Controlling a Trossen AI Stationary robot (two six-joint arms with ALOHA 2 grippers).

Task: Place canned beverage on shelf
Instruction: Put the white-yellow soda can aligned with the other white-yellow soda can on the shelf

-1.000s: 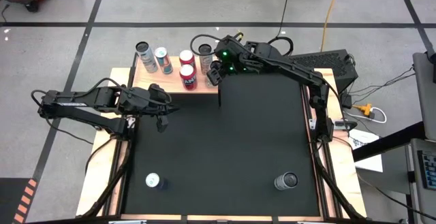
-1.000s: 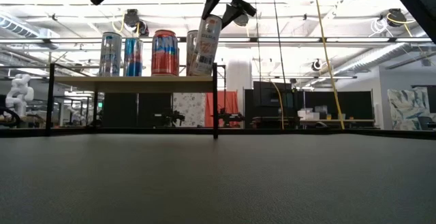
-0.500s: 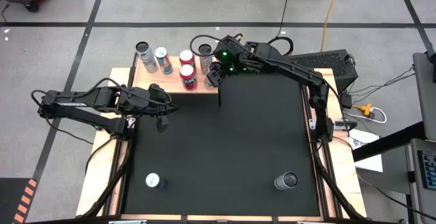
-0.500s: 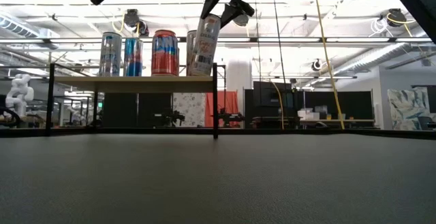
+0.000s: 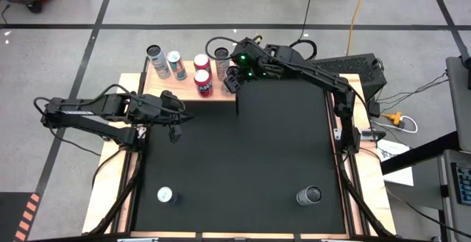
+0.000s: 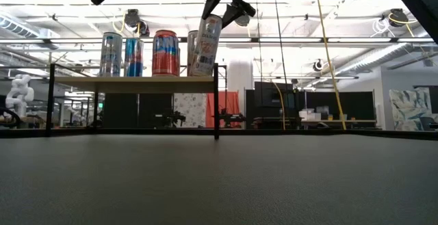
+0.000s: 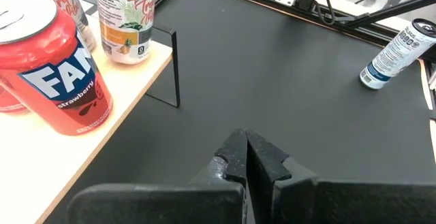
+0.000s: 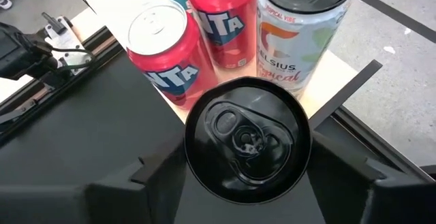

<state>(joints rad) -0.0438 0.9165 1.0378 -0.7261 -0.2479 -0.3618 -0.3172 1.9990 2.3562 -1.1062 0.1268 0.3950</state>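
The shelf (image 5: 158, 86) stands at the table's far left, a pale board on a thin black frame, with several upright cans on it: two red ones (image 5: 204, 80), a silver one (image 5: 154, 53) and a white Celsius can (image 8: 300, 40). My right gripper (image 5: 232, 79) hangs over the shelf's right end, shut on a white can with a black top (image 8: 246, 139). In the low view this can (image 6: 205, 45) stands tilted at the board's right end. My left gripper (image 5: 176, 126) is shut and empty, hovering over the mat in front of the shelf's left half. My right gripper pinches the black-topped can just under its rim (image 8: 192, 166), one finger on each side of the upper wall. The fingers slant down onto it from the table's right. The can tilts, top toward the shelf's right end; its bottom (image 6: 200, 72) is at the board, touching or not I cannot tell.
Two more cans stand on the black mat near the front edge, one left (image 5: 165, 195) and one right (image 5: 309, 196). The shelf's black corner post (image 6: 216, 102) rises right beside the held can. Narrow wooden strips edge the mat.
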